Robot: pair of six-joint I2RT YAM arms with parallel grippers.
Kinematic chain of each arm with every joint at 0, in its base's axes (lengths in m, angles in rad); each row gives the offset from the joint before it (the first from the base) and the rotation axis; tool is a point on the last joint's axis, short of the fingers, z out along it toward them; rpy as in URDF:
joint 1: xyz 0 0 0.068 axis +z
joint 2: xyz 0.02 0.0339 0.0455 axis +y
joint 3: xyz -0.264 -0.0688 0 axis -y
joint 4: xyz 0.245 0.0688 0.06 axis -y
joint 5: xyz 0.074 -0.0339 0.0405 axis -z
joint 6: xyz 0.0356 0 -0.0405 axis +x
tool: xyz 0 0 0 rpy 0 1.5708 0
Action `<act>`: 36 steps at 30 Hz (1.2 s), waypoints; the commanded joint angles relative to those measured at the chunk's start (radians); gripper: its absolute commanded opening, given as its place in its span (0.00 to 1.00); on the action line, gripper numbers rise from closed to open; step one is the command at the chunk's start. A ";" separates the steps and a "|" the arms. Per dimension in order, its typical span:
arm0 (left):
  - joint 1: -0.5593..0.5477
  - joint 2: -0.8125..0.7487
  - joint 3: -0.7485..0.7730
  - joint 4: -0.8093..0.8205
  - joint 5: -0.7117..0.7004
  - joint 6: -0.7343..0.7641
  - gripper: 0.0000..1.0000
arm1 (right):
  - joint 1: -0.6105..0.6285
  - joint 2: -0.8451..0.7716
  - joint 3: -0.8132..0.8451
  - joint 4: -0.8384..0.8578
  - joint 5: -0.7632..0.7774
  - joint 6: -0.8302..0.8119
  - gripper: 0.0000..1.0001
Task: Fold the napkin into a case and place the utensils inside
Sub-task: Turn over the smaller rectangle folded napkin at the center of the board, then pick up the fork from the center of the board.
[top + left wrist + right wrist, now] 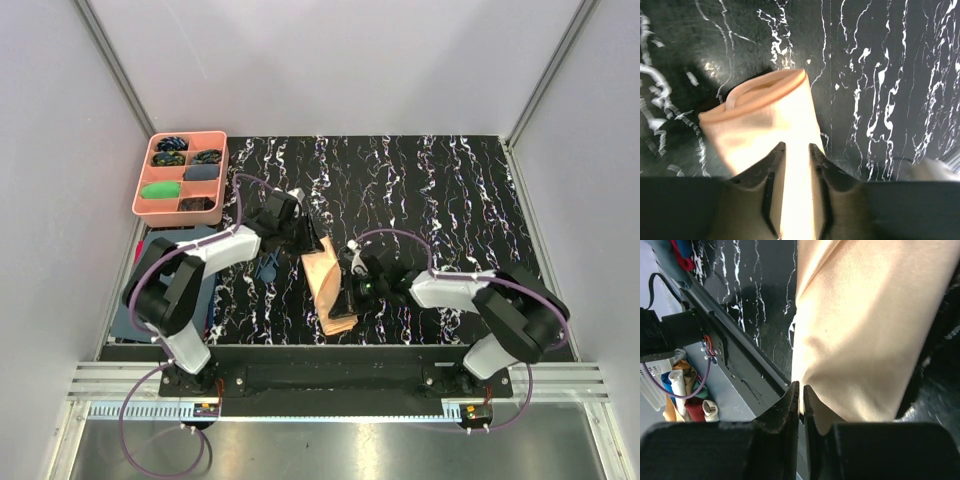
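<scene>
The right hand pinches the napkin edge, likely steadying the fold. The left hand straddles it, slightly spread; whether it grips, I cannot tell.

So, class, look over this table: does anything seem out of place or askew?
The folded napkin lies askew, slanted across the mat rather than square to it, and in the left wrist view one end gapes open in a loop. The dark blue utensils lie outside it, beside the left arm.
</scene>
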 commanded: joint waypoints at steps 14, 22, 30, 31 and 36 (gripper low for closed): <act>0.192 -0.146 0.053 -0.311 -0.348 0.112 0.43 | -0.057 0.095 -0.033 -0.030 0.117 -0.007 0.20; 0.239 0.012 0.152 -0.320 -0.419 0.053 0.45 | -0.079 -0.062 0.017 -0.125 0.108 -0.070 0.36; 0.239 0.135 0.240 -0.326 -0.543 0.045 0.44 | -0.079 -0.296 0.137 -0.409 0.271 -0.178 0.68; 0.239 0.165 0.250 -0.331 -0.548 0.045 0.43 | -0.079 -0.323 0.145 -0.423 0.286 -0.187 0.71; 0.239 0.241 0.303 -0.335 -0.549 0.065 0.32 | -0.081 -0.366 0.157 -0.476 0.403 -0.210 0.91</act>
